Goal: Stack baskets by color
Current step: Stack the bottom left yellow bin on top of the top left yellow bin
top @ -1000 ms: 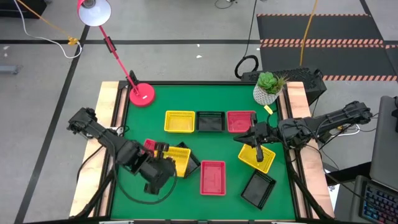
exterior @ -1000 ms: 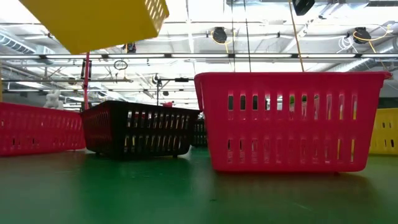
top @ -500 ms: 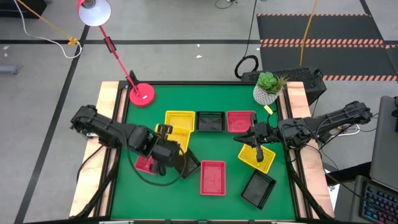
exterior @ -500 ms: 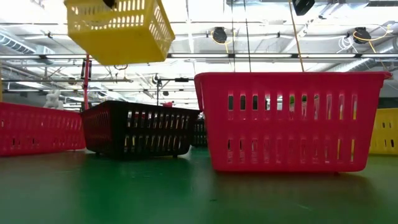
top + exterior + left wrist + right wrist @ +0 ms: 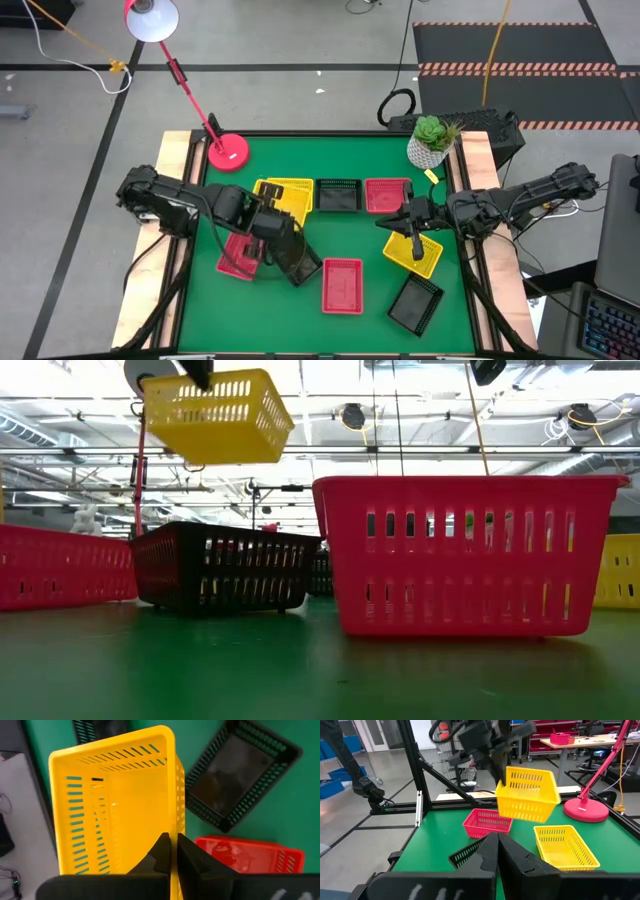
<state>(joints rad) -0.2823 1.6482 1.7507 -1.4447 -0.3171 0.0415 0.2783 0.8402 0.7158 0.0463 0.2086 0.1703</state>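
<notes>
The green table carries a red lamp base and a white plant pot at the far corners. The left gripper, fingers clamped on the rim, holds 1 yellow basket in the air above another yellow basket. A black basket and a red basket lie just beside. The right gripper, fingers together, rests over a third yellow basket.

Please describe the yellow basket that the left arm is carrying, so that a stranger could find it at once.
Start at the red lamp base in the table's far left corner, then look toward the middle. The left gripper is shut on one yellow basket, held in the air. The other two yellow baskets rest on the mat.
</notes>
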